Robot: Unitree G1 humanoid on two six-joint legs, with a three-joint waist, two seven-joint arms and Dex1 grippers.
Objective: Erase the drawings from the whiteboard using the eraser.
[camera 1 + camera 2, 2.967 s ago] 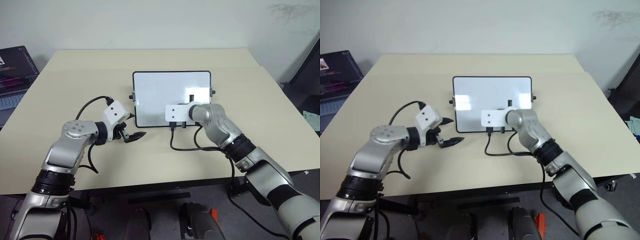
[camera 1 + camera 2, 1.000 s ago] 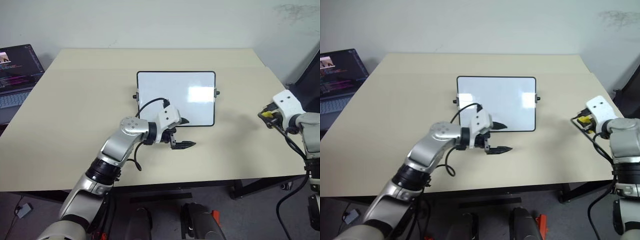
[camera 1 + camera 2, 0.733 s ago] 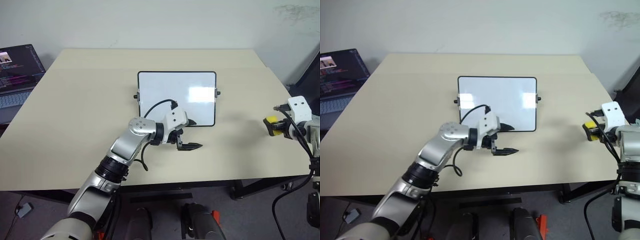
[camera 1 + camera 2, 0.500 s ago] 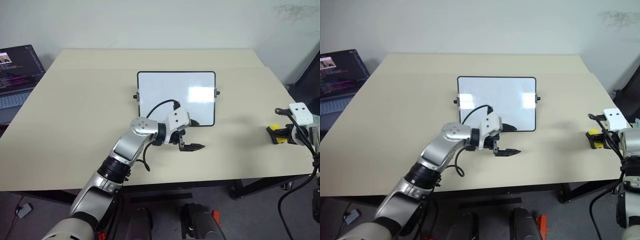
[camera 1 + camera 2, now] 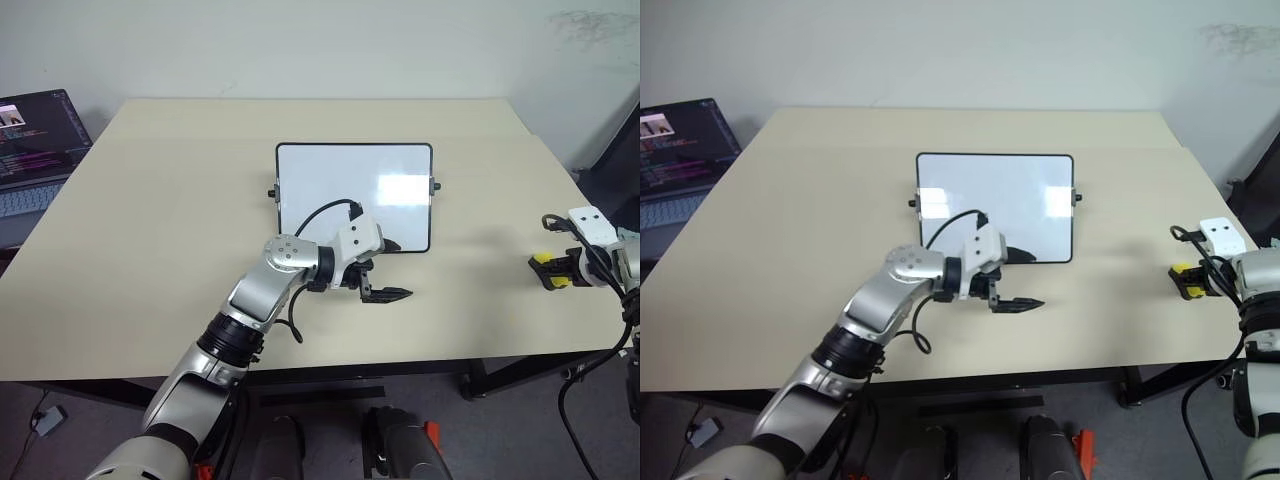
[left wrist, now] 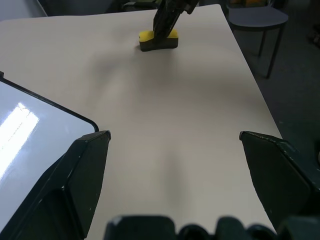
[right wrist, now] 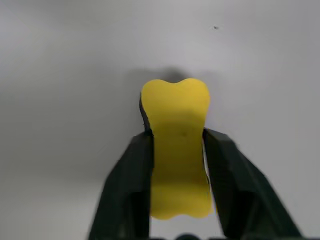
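The whiteboard (image 5: pixel 350 190) lies flat in the middle of the table, its face plain white with glare patches; the drawings are out of view. My left gripper (image 5: pixel 398 270) hovers open just past the board's near right corner, pointing right, nothing between its fingers. The yellow eraser (image 7: pixel 177 145) with its dark underside rests on the table near the right edge. My right gripper (image 7: pixel 175 132) points down over it, one finger pressed against each side of its narrow waist. The left wrist view also shows the eraser (image 6: pixel 157 40) on the tabletop beyond the board's corner (image 6: pixel 75 120).
A laptop (image 5: pixel 30 140) with a lit screen sits off the table's far left. The table's right edge (image 5: pixel 590 300) runs close by the eraser. A grey chair (image 6: pixel 255 17) stands beyond that edge. Black cables loop from both wrists.
My right gripper has come down and outward with the eraser, which now rests on the table. Earlier it was at the board's lower edge. The left arm has swung right to the board's corner.
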